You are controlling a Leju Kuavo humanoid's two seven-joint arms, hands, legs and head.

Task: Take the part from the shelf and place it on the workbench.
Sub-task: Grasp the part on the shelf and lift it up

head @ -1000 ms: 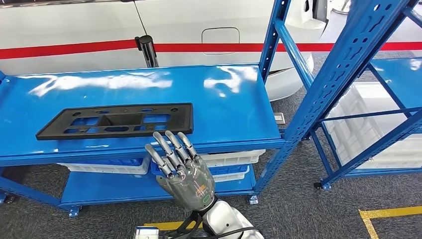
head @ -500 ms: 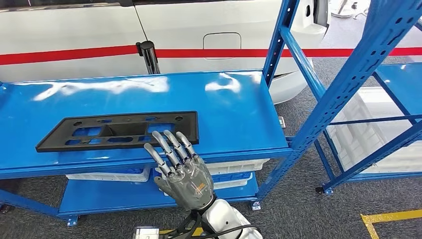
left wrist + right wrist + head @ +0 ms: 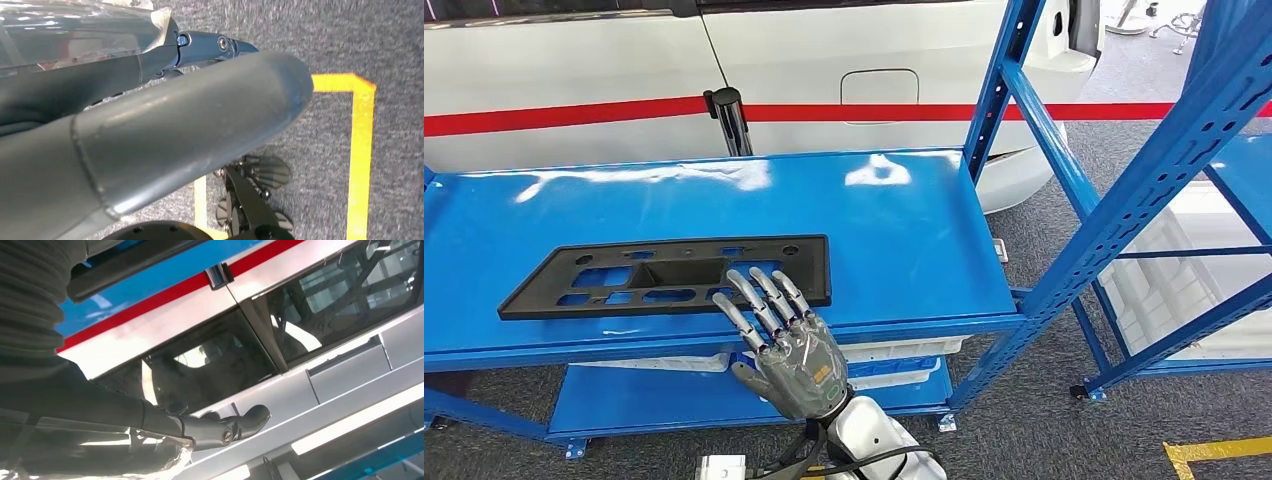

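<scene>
Right hand (image 3: 789,345): raised in the head view at about 6 o'clock of the frame, palm away from the camera, fingers (image 3: 759,300) extended and spread apart. It holds nothing. The fingertips overlap the near edge of the part as seen from above; actual contact cannot be confirmed from this angle. In the right wrist view the hand (image 3: 75,405) enters from the frame edge with a dark finger (image 3: 220,427) stretched out, nothing in its grasp.

Left hand (image 3: 150,135): seen in the left wrist view as a thick grey thumb above grey carpet with yellow floor tape (image 3: 361,150); whether the fingers are open or closed cannot be told.

Part (image 3: 669,275): a flat black plastic panel with cut-outs, lying flat on the upper blue shelf (image 3: 904,240), toward 9 o'clock of the shelf surface and close to its near edge. A white vehicle with a red barrier belt in front of it stands behind, at 12 o'clock.

Change from the earlier frames: the whole scene has shifted slightly downward and rightward in the head view, indicating camera movement. The hand's fingertips now lie further over the part's near edge than one second ago. The part's position on the shelf is unchanged.
</scene>
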